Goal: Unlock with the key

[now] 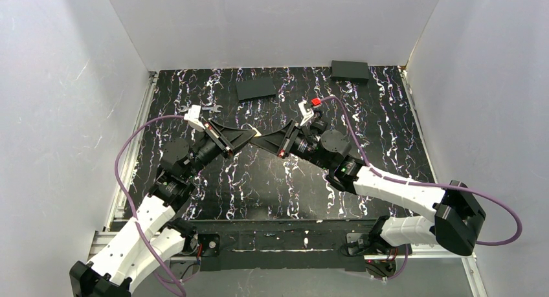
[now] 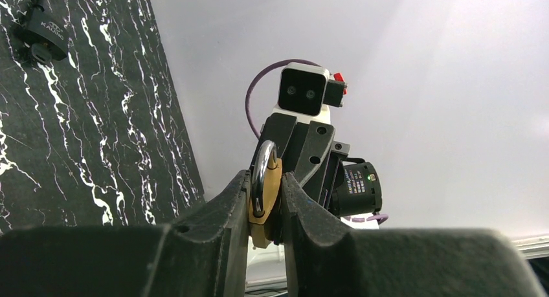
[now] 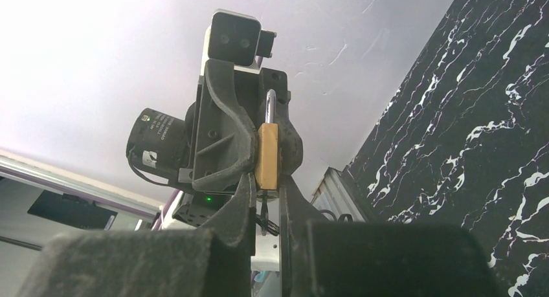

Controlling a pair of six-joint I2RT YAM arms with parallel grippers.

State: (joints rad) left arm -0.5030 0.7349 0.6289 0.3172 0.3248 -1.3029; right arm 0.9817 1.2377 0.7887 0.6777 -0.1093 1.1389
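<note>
A small brass padlock point(image 2: 267, 203) with a silver shackle is held in mid-air over the middle of the mat. It also shows in the top view point(image 1: 256, 134). My left gripper point(image 2: 265, 180) is shut on its body. In the right wrist view the padlock point(image 3: 267, 156) hangs shackle up, and the key point(image 3: 262, 208) sticks out of its underside, its dark head edge-on. My right gripper point(image 3: 264, 186) faces the left one tip to tip. Its jaws stand slightly apart on either side of the key, with a gap on both sides.
A second, dark padlock point(image 2: 43, 42) lies on the black marbled mat. A silver wrench point(image 1: 208, 107) lies behind the left wrist. Two flat black boxes point(image 1: 256, 88) point(image 1: 349, 71) sit at the back. White walls close in left, right and back.
</note>
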